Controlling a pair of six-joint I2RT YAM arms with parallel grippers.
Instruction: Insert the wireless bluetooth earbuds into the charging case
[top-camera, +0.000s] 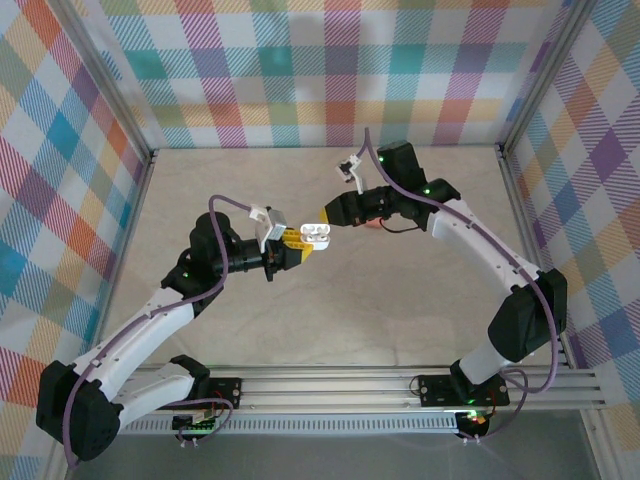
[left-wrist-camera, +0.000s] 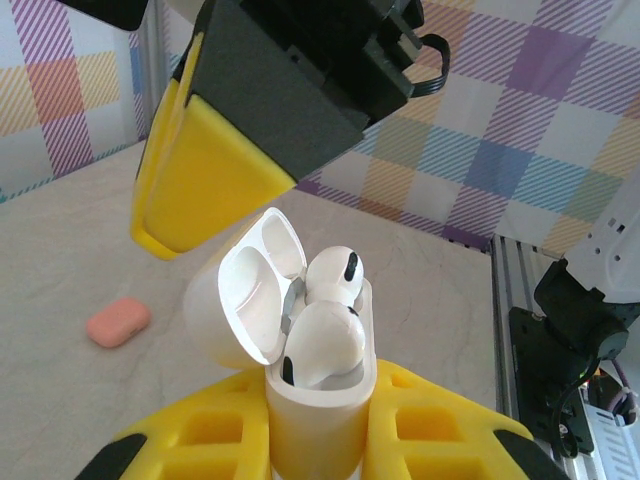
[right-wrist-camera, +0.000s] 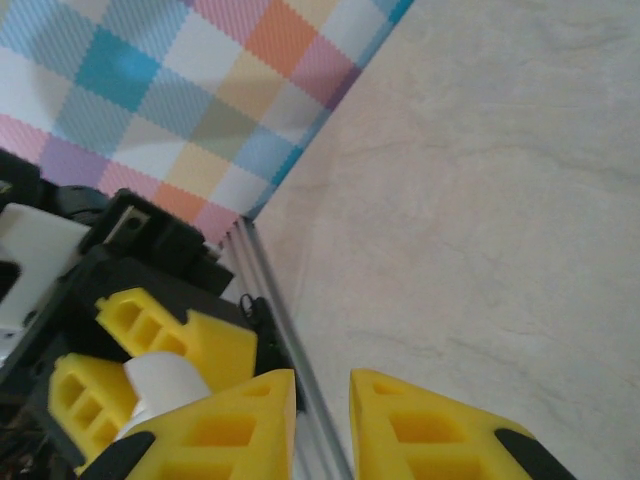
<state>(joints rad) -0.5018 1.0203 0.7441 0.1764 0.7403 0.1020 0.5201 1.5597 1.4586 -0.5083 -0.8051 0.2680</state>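
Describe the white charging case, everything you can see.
The white charging case is a glossy plastic pebble, upright, held clear of the table, clamped between the left gripper's yellow fingers. Its hinged lid stands open. Two white earbuds sit in its wells, tops protruding. The right gripper hangs close above; contact unclear.

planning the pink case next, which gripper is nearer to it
right. in the top view the right gripper hangs just beside the pink case; the left gripper is farther off, shut on the white case
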